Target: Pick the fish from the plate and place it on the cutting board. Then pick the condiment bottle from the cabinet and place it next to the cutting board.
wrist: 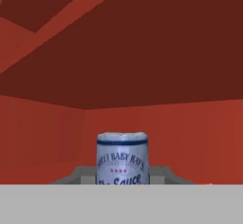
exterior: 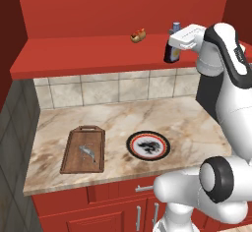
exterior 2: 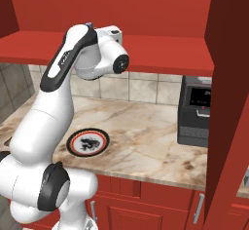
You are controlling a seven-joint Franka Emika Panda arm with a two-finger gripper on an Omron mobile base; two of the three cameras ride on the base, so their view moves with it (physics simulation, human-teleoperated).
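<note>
Item 1: condiment bottle, upright on the cabinet shelf, clamped between the gripper fingers (label legible in hand view). Fish on cutting board, at 9 o'clock of plate.

- On the cabinet shelf, your only obstacle is the hot dog, well left of the tool.
- The desk lies bare right of the plate; a dark appliance blocks its right end.

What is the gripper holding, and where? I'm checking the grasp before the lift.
The condiment bottle, with the fingers closed on either side of its body, below the cap.
</note>
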